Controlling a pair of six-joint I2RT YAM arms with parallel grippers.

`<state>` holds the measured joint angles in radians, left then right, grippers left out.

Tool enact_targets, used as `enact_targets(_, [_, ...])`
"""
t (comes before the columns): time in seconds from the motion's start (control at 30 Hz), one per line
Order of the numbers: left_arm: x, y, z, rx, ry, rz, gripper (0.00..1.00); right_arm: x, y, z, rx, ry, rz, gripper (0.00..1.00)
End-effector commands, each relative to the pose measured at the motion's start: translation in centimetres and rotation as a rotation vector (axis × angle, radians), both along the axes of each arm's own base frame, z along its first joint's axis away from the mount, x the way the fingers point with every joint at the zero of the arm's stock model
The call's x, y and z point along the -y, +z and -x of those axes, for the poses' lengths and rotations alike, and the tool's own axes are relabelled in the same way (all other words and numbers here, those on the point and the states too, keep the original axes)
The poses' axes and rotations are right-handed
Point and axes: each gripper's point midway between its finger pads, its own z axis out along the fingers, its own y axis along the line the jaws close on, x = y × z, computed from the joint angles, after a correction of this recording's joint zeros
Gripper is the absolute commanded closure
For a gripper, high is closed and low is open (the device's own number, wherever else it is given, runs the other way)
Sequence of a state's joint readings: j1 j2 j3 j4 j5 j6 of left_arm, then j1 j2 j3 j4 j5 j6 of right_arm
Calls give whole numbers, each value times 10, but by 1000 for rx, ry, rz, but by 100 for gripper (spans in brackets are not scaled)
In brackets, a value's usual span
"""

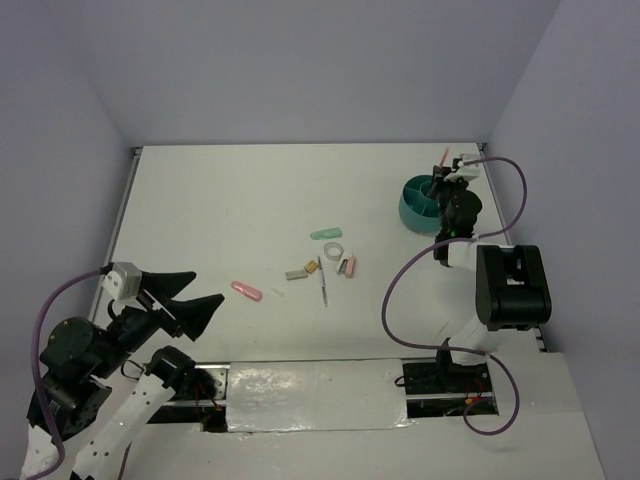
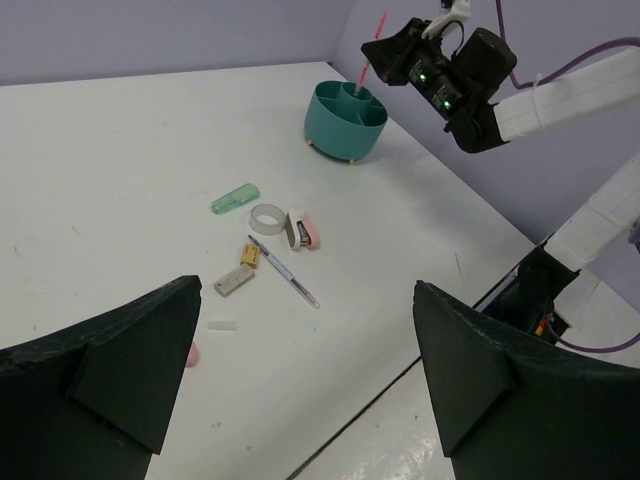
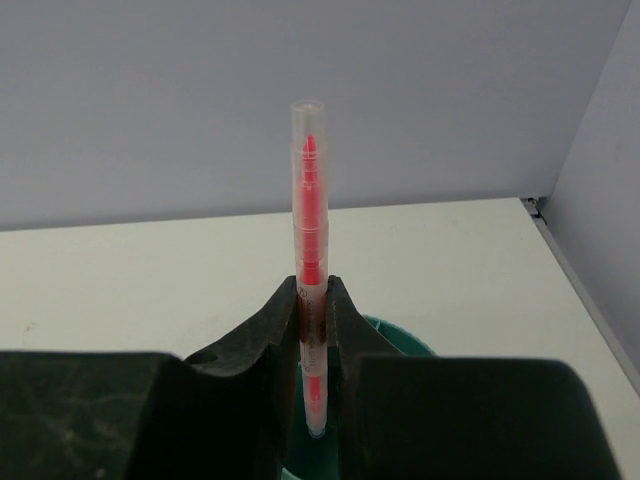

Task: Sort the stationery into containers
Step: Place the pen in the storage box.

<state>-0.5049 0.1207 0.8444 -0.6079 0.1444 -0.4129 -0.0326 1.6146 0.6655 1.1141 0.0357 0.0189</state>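
The right fingers (image 3: 291,312) are closed narrowly on a pink pen (image 3: 309,200), gripping it low on the barrel. The pen stands upright, and its lower end hangs inside the rim of the teal cup (image 1: 409,212); whether it touches the bottom cannot be told. The cup sits near the far right corner of the counter (image 1: 200,200), with its inner dividers visible from above.

The left fingers (image 1: 207,302) are spread wide and hold nothing (they hover over the near left part of the counter).

The rest of the stationery lies loose around the middle of the counter. A green capsule (image 1: 326,234) is farthest from the arms. Just on its near side lies a tape ring (image 1: 334,251), with a small pink-and-white piece (image 1: 346,264) beside it. A grey pen (image 1: 322,280) lies on the near side of the ring, and a tan block (image 1: 296,272) lies to the pen's left. A pink capsule (image 1: 246,291) lies apart from this group, further left and closer to the left fingers.
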Motion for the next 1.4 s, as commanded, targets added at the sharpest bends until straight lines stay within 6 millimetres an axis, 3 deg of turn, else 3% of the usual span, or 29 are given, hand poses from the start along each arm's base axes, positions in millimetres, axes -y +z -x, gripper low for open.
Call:
enact_targets(0.0, [-2, 9, -9, 36, 33, 0, 1, 0, 21, 8, 84, 8, 2, 100])
enact_targets(0.2, [-4, 3, -22, -12, 84, -20, 1, 3, 7, 8, 51, -6, 12, 99])
enact_targets(0.27, [-3, 3, -23, -13, 82, -24, 1, 3, 6, 6, 49, -4, 12, 93])
enact_targets(0.3, [-3, 2, -23, -13, 82, -24, 1, 3, 5, 6, 49, -6, 6, 83])
enact_targets(0.37, [-3, 3, -23, -9, 81, -22, 1, 1, 7, 8, 55, 1, 10, 71])
enact_targets(0.57, [-3, 3, -23, -11, 79, -25, 1, 5, 11, 10, 64, -17, -2, 59])
enact_targets(0.7, [-2, 2, -23, -12, 78, -26, 1, 3, 9, 10, 63, -10, -15, 57])
enact_targets(0.9, [-5, 3, -24, -14, 94, -23, 1, -2, 25, 22, 108, 18, -46, 53])
enact_targets(0.93, [-6, 2, -25, -19, 105, -19, 1, -6, 43, 30, 137, 39, -57, 47])
enact_targets(0.97, [-8, 3, -26, -21, 115, -15, 1, -13, 49, 34, 132, 60, -102, 35])
enact_targets(1.0, [-12, 2, -30, -29, 147, -15, 1, -18, 65, 35, 139, 75, -128, 30])
enact_targets(1.03, [-15, 0, -32, -47, 175, -4, 1, -24, 62, 42, 40, 79, -150, 27])
enact_targets(1.07, [-20, -3, -37, -71, 213, -6, 1, -54, 65, 46, -14, 125, -160, 21])
enact_targets(1.1, [-25, -5, -41, -92, 251, -4, 1, -67, 92, 47, -14, 126, -155, 20])
enact_targets(1.13, [-37, -8, -48, -119, 332, 10, 1, -71, 76, 58, -147, 72, -108, 20])
enact_targets(1.17, [-43, -16, -54, -164, 382, 1, 1, -83, 75, 65, -195, 63, -86, 20])
enact_targets(1.2, [-55, -20, -60, -195, 467, 13, 1, -114, 69, 83, -297, 91, -60, 20])
enact_targets(1.27, [-63, -29, -69, -254, 536, -4, 1, -144, 54, 103, -414, 156, -66, 20])
enact_targets(1.3, [-67, -34, -72, -279, 563, -12, 1, -172, 50, 118, -466, 233, -74, 19])
enact_targets(1.37, [-72, -42, -80, -321, 605, -32, 1, -194, 7, 144, -657, 268, -116, 18])
